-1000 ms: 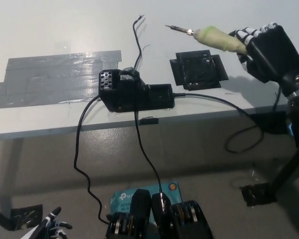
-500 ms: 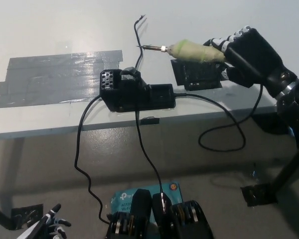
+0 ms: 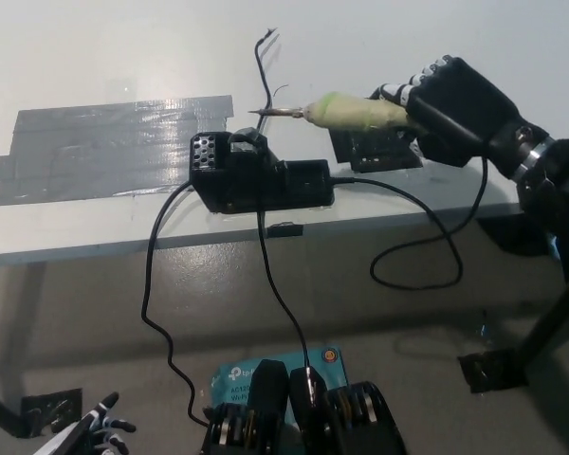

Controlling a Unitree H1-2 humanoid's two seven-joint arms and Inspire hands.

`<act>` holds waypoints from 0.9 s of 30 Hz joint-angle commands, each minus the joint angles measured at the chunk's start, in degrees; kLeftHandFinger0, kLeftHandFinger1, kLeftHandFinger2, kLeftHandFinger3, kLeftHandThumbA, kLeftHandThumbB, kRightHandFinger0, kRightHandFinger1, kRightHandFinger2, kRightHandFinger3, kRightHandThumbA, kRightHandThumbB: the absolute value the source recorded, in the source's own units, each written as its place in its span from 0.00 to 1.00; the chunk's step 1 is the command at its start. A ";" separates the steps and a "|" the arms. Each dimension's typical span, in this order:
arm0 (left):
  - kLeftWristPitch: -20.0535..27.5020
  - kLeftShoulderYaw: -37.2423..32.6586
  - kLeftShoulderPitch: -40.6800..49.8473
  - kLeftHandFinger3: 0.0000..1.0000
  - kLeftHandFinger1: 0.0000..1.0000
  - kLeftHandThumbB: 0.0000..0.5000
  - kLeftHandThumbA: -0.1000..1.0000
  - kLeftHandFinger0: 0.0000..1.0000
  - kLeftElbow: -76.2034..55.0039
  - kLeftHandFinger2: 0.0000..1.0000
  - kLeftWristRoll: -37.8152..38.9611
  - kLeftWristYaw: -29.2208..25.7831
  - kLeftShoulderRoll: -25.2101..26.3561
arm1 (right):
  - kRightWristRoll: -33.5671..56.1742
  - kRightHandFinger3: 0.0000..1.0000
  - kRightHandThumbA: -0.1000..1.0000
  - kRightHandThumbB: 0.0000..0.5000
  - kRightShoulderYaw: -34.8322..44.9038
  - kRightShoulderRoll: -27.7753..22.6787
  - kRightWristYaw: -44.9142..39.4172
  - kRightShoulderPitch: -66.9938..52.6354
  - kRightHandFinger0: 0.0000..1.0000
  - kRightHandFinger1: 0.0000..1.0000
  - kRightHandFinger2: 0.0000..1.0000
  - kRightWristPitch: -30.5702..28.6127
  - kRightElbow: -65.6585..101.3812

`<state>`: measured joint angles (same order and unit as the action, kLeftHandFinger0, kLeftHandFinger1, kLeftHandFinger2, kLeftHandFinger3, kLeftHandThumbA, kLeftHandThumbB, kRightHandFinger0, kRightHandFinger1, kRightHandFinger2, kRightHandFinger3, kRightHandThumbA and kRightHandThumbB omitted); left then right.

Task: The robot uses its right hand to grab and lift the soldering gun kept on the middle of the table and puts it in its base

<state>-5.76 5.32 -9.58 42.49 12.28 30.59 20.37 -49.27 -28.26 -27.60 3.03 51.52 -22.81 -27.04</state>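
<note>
1. The black right hand (image 3: 455, 104) comes in from 3 o'clock and is wrapped around the soldering gun (image 3: 346, 112), gripping the rear of its pale green handle.
2. The soldering gun is held above the table (image 3: 123, 57), lying almost level, its metal tip pointing toward 9 o'clock.
3. The tip sits just above the black base (image 3: 256, 178), near the base's upper edge; whether it touches cannot be told.
4. A black pad (image 3: 375, 152) lies on the table under the handle, partly hidden.
5. Grey tape (image 3: 104, 147) covers the table at 9 o'clock of the base.
6. The white left hand (image 3: 100, 431) rests at 7 o'clock, fingers apart, holding nothing.
</note>
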 commanded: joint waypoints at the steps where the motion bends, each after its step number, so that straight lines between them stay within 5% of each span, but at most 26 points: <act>1: 1.08 0.42 -0.99 0.43 0.08 1.00 0.80 0.00 0.06 0.31 0.26 -0.02 1.33 | -1.67 0.16 0.00 0.39 -0.12 -0.37 -1.05 4.11 0.00 0.00 0.00 -1.26 1.34; 4: 0.90 0.34 -0.54 0.44 0.09 1.00 0.81 0.00 -1.10 0.30 0.26 0.06 1.29 | -2.29 0.24 0.00 0.44 -0.51 -0.39 -1.53 4.16 0.00 0.00 0.06 -1.51 1.86; 5: 0.78 0.16 -0.07 0.44 0.10 1.00 0.81 0.00 -1.56 0.31 0.17 0.20 1.30 | -4.72 0.28 0.00 0.53 -1.63 -0.38 -2.07 4.29 0.00 0.00 0.15 -0.38 2.48; 8: 1.44 -0.44 0.58 0.47 0.11 1.00 0.85 0.00 -2.24 0.36 -0.30 0.73 1.54 | -6.52 0.25 0.00 0.56 -2.68 0.02 0.28 4.59 0.00 0.00 0.06 -1.26 1.09; 9: 1.39 -0.43 0.83 0.47 0.11 1.00 0.85 0.00 -2.60 0.35 -0.23 0.68 1.49 | -7.02 0.34 0.00 0.58 -2.70 0.15 -0.23 4.31 0.00 0.00 0.04 -0.29 1.77; 11: 1.66 -0.78 1.01 0.49 0.11 1.00 0.86 0.00 -2.80 0.36 -0.52 0.73 1.57 | -7.33 0.36 0.00 0.57 -2.68 0.16 -0.61 3.98 0.00 0.00 0.00 0.23 2.19; 12: 1.35 -0.55 1.02 0.48 0.12 1.00 0.85 0.00 -2.86 0.35 -0.03 0.95 1.49 | -7.86 0.38 0.00 0.58 -2.84 0.14 -0.25 4.04 0.00 0.00 0.25 0.17 1.92; 13: 1.10 -0.21 1.01 0.47 0.11 1.00 0.83 0.00 -2.85 0.35 0.46 0.94 1.33 | -8.18 0.41 0.00 0.57 -2.85 0.23 -0.84 4.04 0.00 0.00 0.13 0.61 1.90; 15: 1.18 -0.36 1.40 0.44 0.10 1.00 0.84 0.00 -3.94 0.33 0.22 0.67 1.32 | -9.77 0.37 0.00 0.52 -3.67 -0.15 -2.21 4.22 0.00 0.00 0.02 1.06 1.67; 19: 1.54 -0.29 1.43 0.44 0.10 1.00 0.85 0.00 -3.94 0.32 0.04 0.15 1.14 | -8.15 0.37 0.00 0.53 -2.01 0.36 -4.17 3.57 0.00 0.00 0.00 3.23 0.94; 20: 1.58 -0.41 1.50 0.46 0.11 1.00 0.85 0.00 -4.19 0.33 0.00 0.33 1.20 | -8.10 0.30 0.00 0.27 -1.22 0.56 -6.38 3.33 0.00 0.01 0.13 6.19 1.16; 22: 1.91 -0.42 1.41 0.48 0.12 1.00 0.85 0.00 -3.84 0.35 0.03 0.48 1.20 | -9.31 0.17 0.00 0.33 -0.42 0.93 -3.08 2.90 0.00 0.00 0.04 7.60 0.68; 24: 1.46 -0.36 1.51 0.47 0.09 1.00 0.85 0.00 -3.82 0.33 0.16 0.46 1.13 | -9.59 0.31 0.00 0.37 0.15 1.02 -3.89 2.74 0.00 0.03 0.32 8.96 1.02; 27: 1.50 -0.35 2.06 0.44 0.09 1.00 0.85 0.00 -3.86 0.32 0.23 0.63 1.18 | -9.59 0.38 0.00 0.44 0.71 1.46 -3.21 2.75 0.00 0.01 0.41 9.45 0.75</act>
<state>-5.57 4.84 -8.08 39.84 12.21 30.65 20.37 -58.08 -29.86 -26.03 -0.74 51.72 -18.50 -26.88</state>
